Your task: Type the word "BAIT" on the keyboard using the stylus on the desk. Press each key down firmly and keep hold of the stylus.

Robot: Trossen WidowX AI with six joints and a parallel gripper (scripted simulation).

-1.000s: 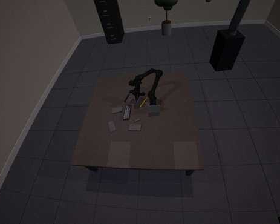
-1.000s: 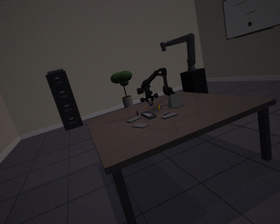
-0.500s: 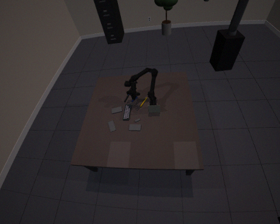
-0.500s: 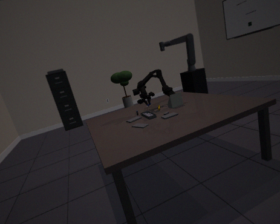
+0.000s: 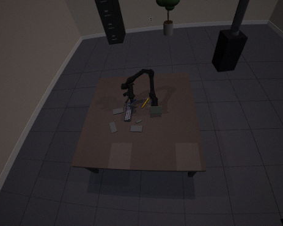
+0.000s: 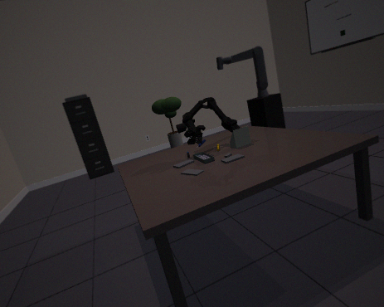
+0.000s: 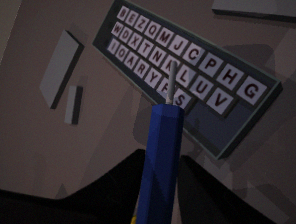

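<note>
The keyboard (image 5: 128, 113) (image 6: 204, 158) (image 7: 204, 131) lies on the desk, its white letter keys in three rows in a dark green frame. My gripper (image 5: 131, 99) (image 6: 197, 141) (image 7: 161, 159) is shut on the blue stylus (image 5: 132, 102) (image 6: 201, 143) (image 7: 164, 135), beside the keyboard's far end in the top view. The stylus's thin grey tip points forward, and in the wrist view it overlaps the middle-row key between N and L. It appears raised above the keys; the exact gap cannot be told. The key under the tip is partly hidden.
A yellow pen (image 5: 145, 103) (image 6: 218, 147) lies beside the keyboard. A grey-green wedge block (image 5: 156, 110) (image 6: 240, 138) stands past it, near the arm's base. Flat grey slabs (image 5: 118, 111) (image 5: 113, 127) (image 5: 136, 128) and a small light block (image 5: 139, 121) (image 7: 73, 105) lie around the keyboard.
</note>
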